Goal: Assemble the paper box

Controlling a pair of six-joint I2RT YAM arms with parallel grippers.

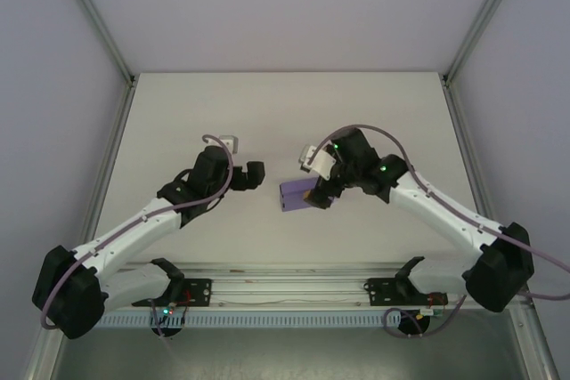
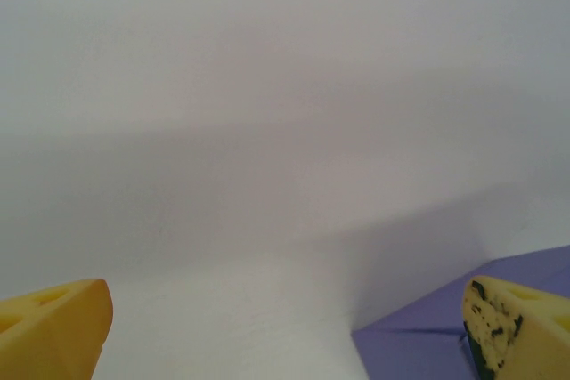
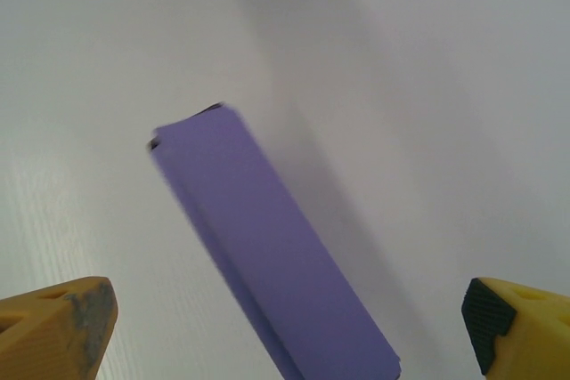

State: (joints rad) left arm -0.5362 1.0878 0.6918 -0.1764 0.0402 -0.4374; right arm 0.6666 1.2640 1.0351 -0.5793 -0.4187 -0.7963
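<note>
Paper box (image 1: pixel 295 194) lay on the white table (image 1: pixel 267 113) just right of frame centre in the top view, folded into a purple block with its long side flat on the surface. Right gripper (image 1: pixel 317 195) sat directly over the box's right end, its yellow fingers (image 3: pixel 62 331) spread wide at the lower corners of the right wrist view, the box running between them toward the bottom edge and touching neither. Left gripper (image 1: pixel 259 175) stood just left of the box, also spread wide, pinching nothing; one purple corner showed at lower right in its wrist view beside a finger (image 2: pixel 512 331). Judged: box looked not yet finished, with both tools open to work on it.
</note>
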